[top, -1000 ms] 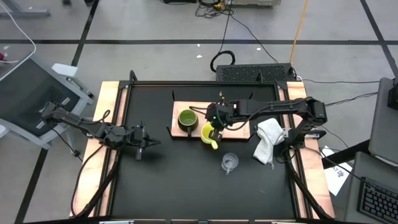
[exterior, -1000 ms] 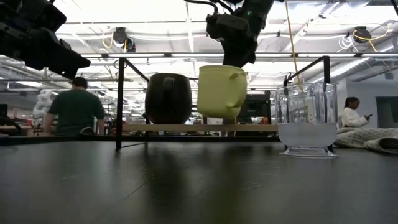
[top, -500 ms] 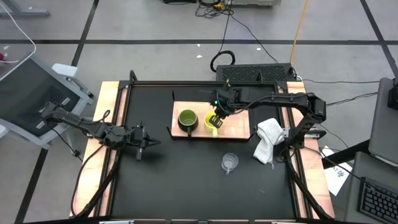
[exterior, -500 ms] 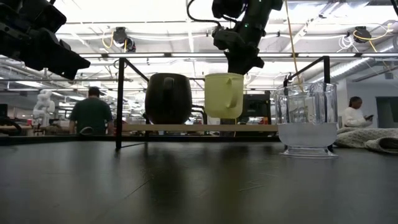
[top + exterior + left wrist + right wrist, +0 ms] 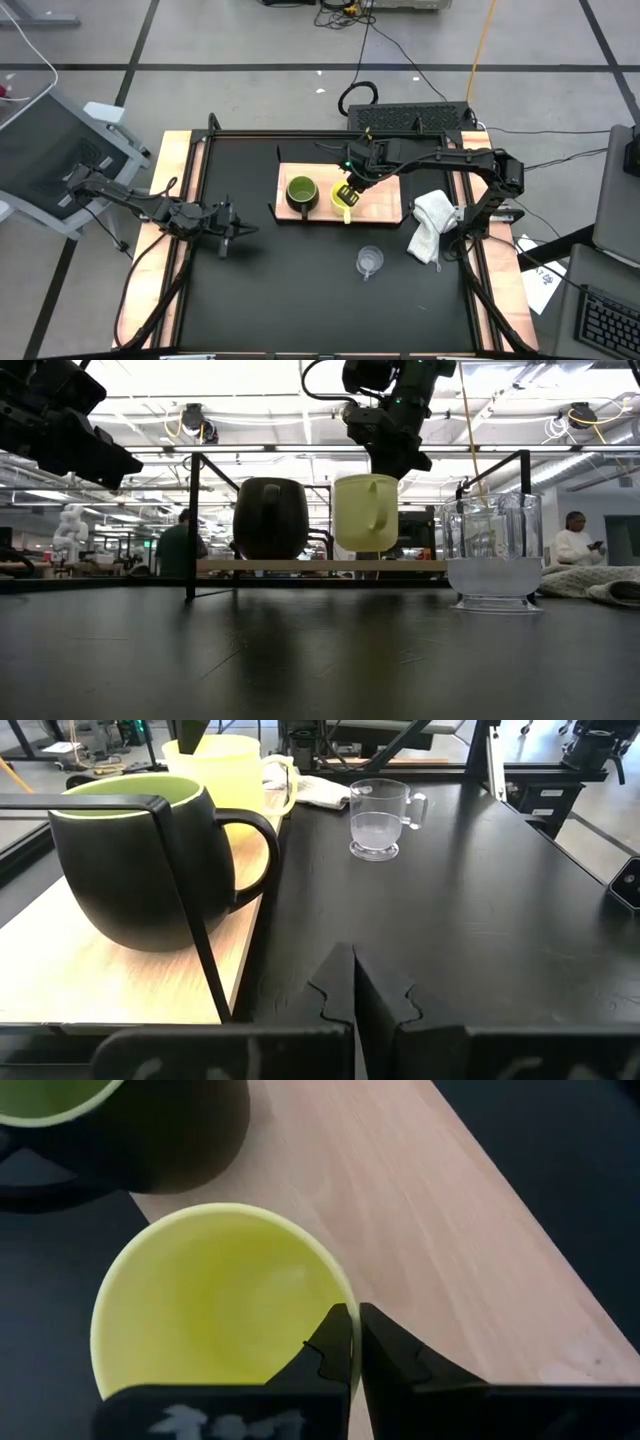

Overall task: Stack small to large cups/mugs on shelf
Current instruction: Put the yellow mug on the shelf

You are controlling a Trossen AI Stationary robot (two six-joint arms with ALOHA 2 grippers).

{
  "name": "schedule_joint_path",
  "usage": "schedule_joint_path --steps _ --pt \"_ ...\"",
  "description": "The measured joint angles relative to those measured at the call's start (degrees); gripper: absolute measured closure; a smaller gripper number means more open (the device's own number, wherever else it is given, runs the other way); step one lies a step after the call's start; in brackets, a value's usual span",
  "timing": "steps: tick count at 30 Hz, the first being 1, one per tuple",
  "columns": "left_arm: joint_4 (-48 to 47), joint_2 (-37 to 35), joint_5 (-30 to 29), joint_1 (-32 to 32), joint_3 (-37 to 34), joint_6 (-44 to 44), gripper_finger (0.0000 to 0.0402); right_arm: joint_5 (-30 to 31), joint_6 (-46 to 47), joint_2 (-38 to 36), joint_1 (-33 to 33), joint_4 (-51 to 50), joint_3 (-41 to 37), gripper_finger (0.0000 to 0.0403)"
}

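Right gripper (image 5: 347, 188): over the shelf, fingers pinched on the rim of the yellow mug (image 5: 342, 197); in the right wrist view the two fingertips (image 5: 335, 1342) sit nearly together across the rim wall.
Yellow mug: hangs upright from the right gripper; in the low view its base (image 5: 366, 513) shows a thin gap above the board, so it appears lifted rather than resting.
Shelf (image 5: 380, 205): wooden board directly beneath the right gripper, with thin black brackets at its corners; bare wood lies open on the gripper's far side from the green mug.
Green mug (image 5: 301, 190): upright on the shelf, just beside the yellow mug on the side toward the left arm; a narrow gap separates the two in the low view.
Clear cup (image 5: 369, 261): stands on the black tabletop (image 5: 300, 290), off the shelf and nearer the table's front edge than the right gripper; well apart from it.
White cloth (image 5: 432, 224): crumpled on the table past the shelf's end, on the right arm's side.
Left gripper (image 5: 226, 232): waits over open tabletop, well apart from the shelf; fingers closed together on nothing in the left wrist view.
Obstacles: a black bracket post (image 5: 190, 900) crosses in front of the green mug from the left wrist.
Writing: none readable.
Room: people (image 5: 180, 545) show far behind the table.
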Motion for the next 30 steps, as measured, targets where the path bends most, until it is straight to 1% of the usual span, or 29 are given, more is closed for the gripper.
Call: schedule_joint_path --steps 11,17,19,30 --pt "0.10 0.00 0.09 0.01 0.00 1.17 0.0401 0.08 1.37 0.04 0.64 0.03 0.00 0.0403" --pt "0.12 0.00 0.09 0.00 0.00 1.40 0.0401 0.55 1.23 0.11 1.29 3.21 -2.77 0.0403" --pt "0.13 0.01 0.09 0.00 0.00 1.43 0.0401 1.68 1.10 0.09 1.23 4.09 -3.08 0.0403" --pt "0.21 0.01 0.09 0.01 0.00 1.74 0.0401 1.70 1.19 -0.07 1.06 3.93 -4.20 0.0403"
